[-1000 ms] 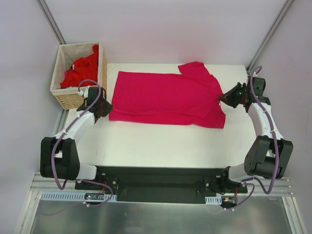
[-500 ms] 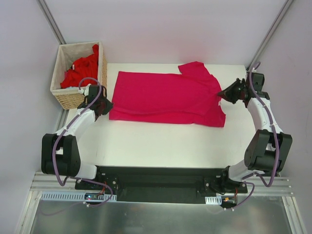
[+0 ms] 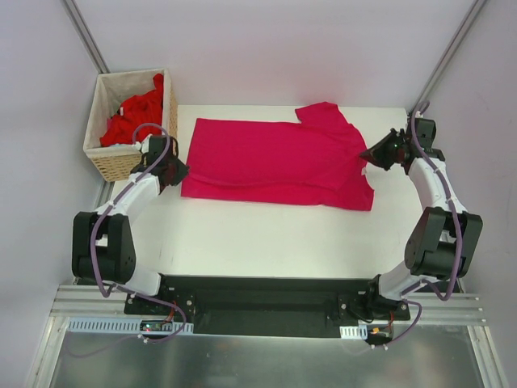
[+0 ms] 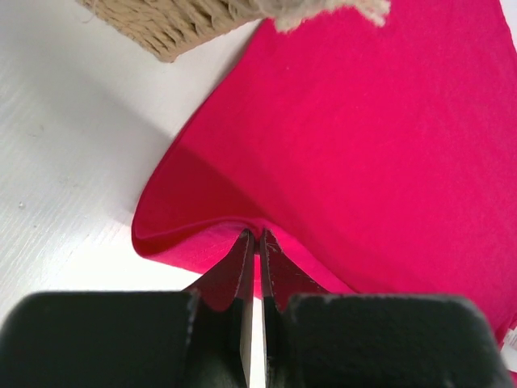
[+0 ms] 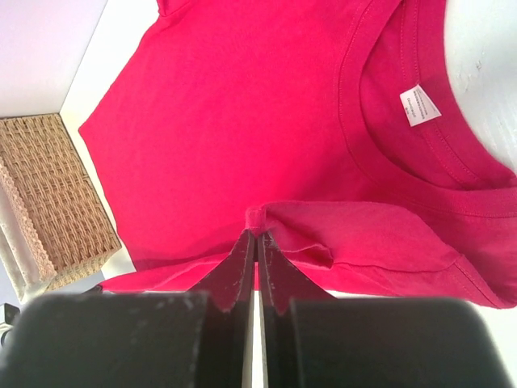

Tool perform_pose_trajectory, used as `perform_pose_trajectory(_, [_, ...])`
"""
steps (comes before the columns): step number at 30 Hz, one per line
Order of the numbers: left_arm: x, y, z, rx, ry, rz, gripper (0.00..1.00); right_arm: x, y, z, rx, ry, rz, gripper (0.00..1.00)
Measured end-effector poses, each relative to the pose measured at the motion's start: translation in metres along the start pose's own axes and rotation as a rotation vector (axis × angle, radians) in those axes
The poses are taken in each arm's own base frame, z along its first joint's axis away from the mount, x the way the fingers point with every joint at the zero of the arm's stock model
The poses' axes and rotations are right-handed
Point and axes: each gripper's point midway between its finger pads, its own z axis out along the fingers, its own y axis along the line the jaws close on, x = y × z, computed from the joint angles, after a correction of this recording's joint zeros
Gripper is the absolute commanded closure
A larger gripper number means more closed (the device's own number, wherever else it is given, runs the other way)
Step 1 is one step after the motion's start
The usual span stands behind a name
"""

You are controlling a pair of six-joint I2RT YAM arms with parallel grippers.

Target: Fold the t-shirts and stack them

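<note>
A magenta-crimson t-shirt (image 3: 275,162) lies spread across the white table, its neck with a small white label (image 5: 421,105) at the right end. My left gripper (image 3: 174,171) is shut on the shirt's hem edge (image 4: 242,228) at the left end, lifting a fold of cloth (image 4: 186,202) off the table. At the right end my right gripper (image 3: 370,157) is shut on a pinch of cloth (image 5: 257,218) beside the collar. Brighter red t-shirts (image 3: 136,115) are heaped in the basket.
A woven wicker basket (image 3: 111,162) with a white liner stands at the table's back left corner, close to my left arm. Its corner (image 4: 174,32) shows at the top of the left wrist view. Bare white table (image 3: 266,238) lies in front of the shirt.
Both grippers have crept toward the back of the table while holding the shirt's two ends. The shirt's right edge has shifted slightly.
</note>
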Motion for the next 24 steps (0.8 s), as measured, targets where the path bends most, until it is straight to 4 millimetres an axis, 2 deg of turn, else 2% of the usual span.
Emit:
perform_pose_trajectory(9, [-0.006,-0.012,0.02,-0.006,0.018,0.003,1.0,-0.01,0.005,0.005,-0.004,-0.012,-0.002,0.99])
perform_pose_trajectory(15, [-0.013,-0.021,0.03,-0.002,0.015,0.013,1.0,-0.012,0.001,0.016,0.006,-0.001,0.005,0.99])
perform_pose_trajectory(24, [-0.005,-0.014,0.051,-0.038,0.048,0.027,1.0,-0.009,-0.012,0.037,0.037,0.033,0.024,0.99])
